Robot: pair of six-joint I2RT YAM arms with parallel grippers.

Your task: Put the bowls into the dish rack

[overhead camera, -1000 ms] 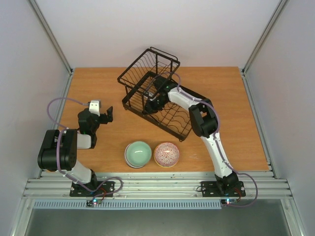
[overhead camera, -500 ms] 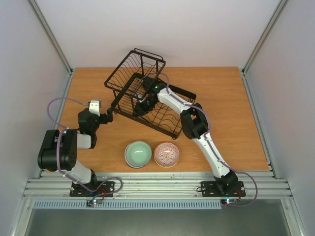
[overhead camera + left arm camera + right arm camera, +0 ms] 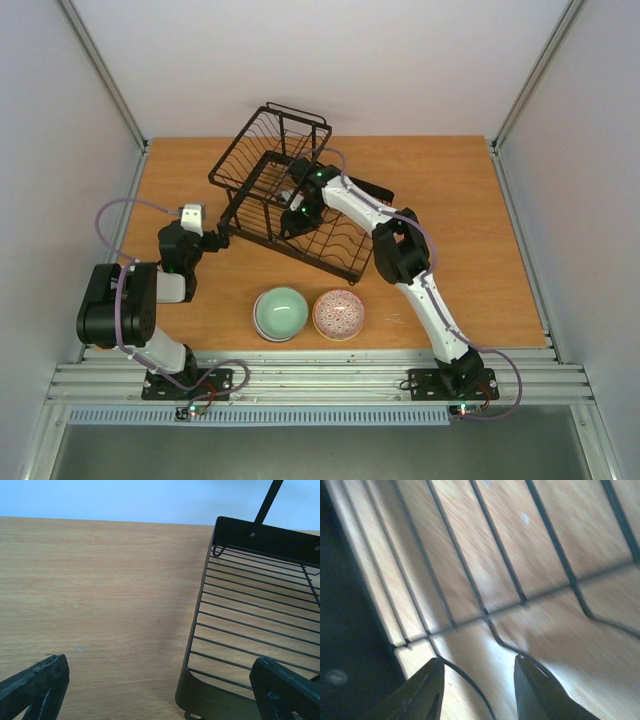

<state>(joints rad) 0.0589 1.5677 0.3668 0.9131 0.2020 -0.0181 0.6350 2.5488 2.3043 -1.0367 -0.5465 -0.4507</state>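
Wooden table (image 3: 470,200), black wire dish rack (image 3: 255,195) askew, left end effector (image 3: 157,670) spread wide, right end effector (image 3: 477,682) slightly apart

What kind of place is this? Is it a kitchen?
Probably a robot test booth, not a kitchen: plain white walls, two robot arms bolted to a metal rail, and only a dish rack and two bowls on a wooden table.
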